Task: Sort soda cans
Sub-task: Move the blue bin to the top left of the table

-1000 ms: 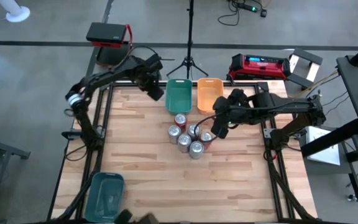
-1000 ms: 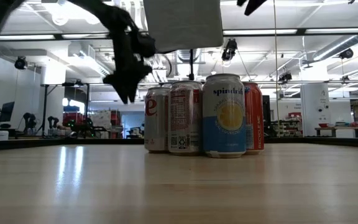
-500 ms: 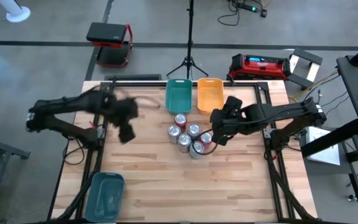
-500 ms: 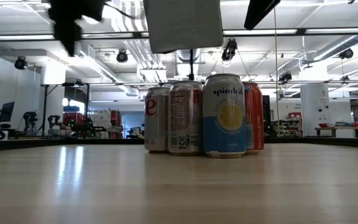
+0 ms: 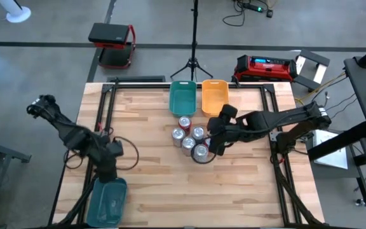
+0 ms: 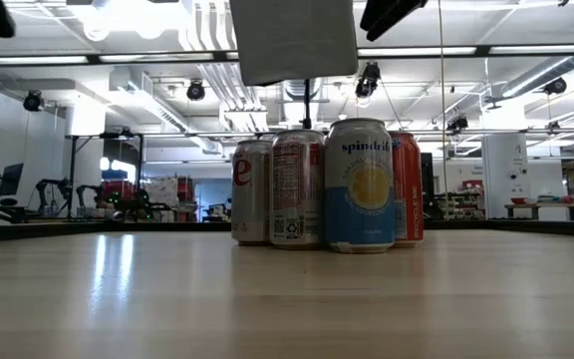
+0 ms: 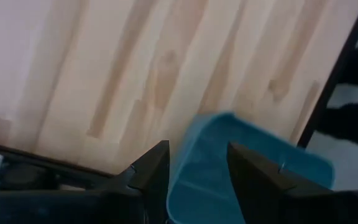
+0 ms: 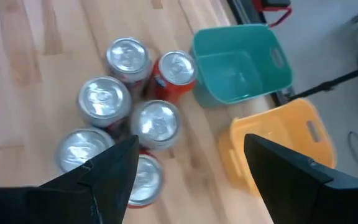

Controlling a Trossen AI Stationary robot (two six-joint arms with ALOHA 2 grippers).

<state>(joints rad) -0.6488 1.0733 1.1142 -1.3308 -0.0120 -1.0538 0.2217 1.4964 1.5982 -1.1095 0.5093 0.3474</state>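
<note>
Hovering wide over the soda cans [image 8: 129, 118], the right claw [image 8: 188, 168] holds nothing.

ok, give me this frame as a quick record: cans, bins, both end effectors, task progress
cans: six soda cans upright in one tight cluster mid-table; the red can stands nearest the bins
bins: teal bin and orange bin side by side at the far edge, no cans visible in them; a third blue bin at the near left corner
left end effector: open, over the blue bin
right end effector: open, above the can cluster, gripping nothing
progress: no can sorted yet
</note>
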